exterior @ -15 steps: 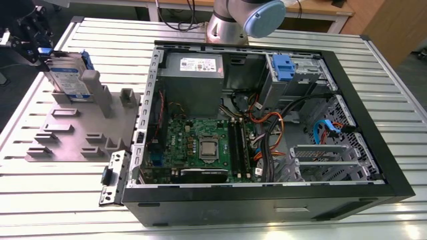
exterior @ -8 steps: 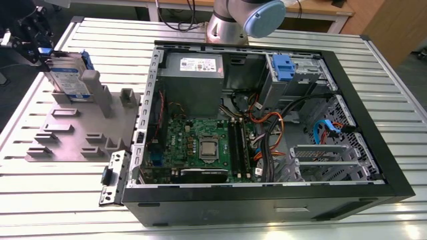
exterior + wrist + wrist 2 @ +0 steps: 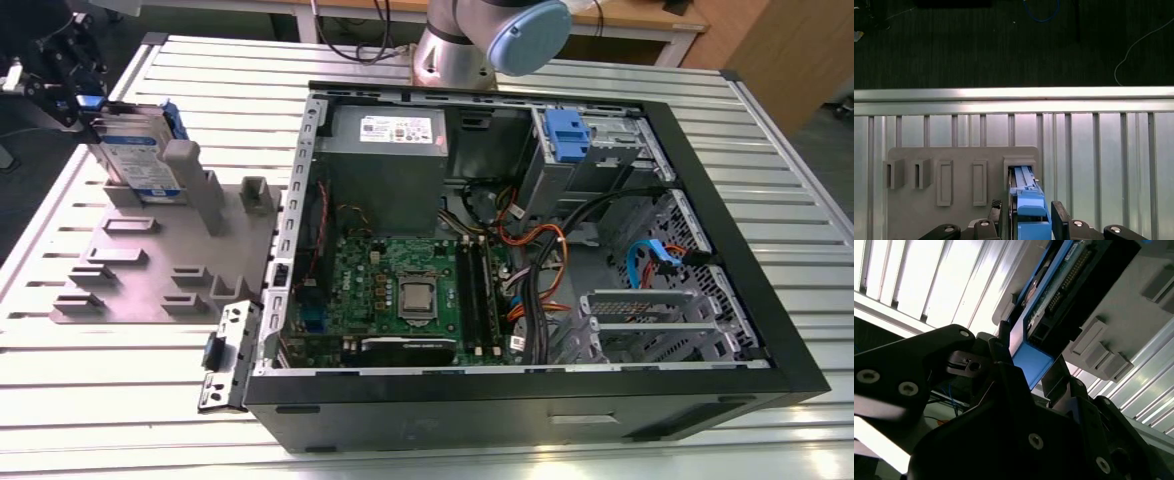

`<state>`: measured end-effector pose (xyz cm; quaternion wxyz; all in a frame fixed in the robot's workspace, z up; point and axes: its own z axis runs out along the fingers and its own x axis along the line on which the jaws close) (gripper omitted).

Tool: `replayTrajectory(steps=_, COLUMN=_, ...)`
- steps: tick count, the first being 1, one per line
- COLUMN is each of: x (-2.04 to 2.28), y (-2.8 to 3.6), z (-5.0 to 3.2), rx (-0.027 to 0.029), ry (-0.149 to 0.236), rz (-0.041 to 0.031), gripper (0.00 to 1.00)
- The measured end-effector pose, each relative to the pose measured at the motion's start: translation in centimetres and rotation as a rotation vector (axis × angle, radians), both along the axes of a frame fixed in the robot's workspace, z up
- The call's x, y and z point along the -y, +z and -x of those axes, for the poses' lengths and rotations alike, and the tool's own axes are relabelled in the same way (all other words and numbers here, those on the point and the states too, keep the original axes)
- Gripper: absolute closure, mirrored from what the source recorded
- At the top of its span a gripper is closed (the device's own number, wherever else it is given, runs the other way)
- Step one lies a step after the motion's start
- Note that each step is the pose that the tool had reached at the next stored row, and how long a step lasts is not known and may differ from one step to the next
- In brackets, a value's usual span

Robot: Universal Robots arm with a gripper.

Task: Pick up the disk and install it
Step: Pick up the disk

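Note:
The disk [image 3: 140,150] is a silver drive with a white-and-blue label and blue rails, standing on edge in a slot at the far end of the grey fixture plate [image 3: 147,275], on the exterior view's left. My gripper [image 3: 94,100] is at its upper end. In the first wrist view the disk [image 3: 1026,195] shows edge-on, blue rail up, with my gripper [image 3: 1029,215] straddling it and a finger on each side, not yet closed on it. The second wrist view shows the disk [image 3: 1054,295] running away from the gripper [image 3: 1026,357], dark fingers flanking its blue end.
An open black computer case [image 3: 787,330] lies on the slatted metal table [image 3: 801,170], with motherboard, cables and a drive bay carrying a blue latch [image 3: 567,135] at its far right corner. The arm's base [image 3: 467,45] stands behind the case. The table edge [image 3: 1014,95] runs just beyond the fixture.

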<state>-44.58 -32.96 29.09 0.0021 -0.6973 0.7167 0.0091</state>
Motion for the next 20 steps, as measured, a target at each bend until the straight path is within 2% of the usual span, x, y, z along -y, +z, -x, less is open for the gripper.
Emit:
replayTrajectory(steps=4, x=-0.01, y=0.00, z=0.00, rx=-0.0001, ry=0.000, rz=0.0000, gripper=0.51)
replayTrajectory(steps=5, x=-0.01, y=0.00, z=0.00, rx=0.0000, ry=0.000, rz=0.0000, gripper=0.58)
replayTrajectory(steps=20, x=0.01, y=-0.01, z=0.00, rx=-0.0001, ry=-0.001, rz=0.0002, gripper=0.58)
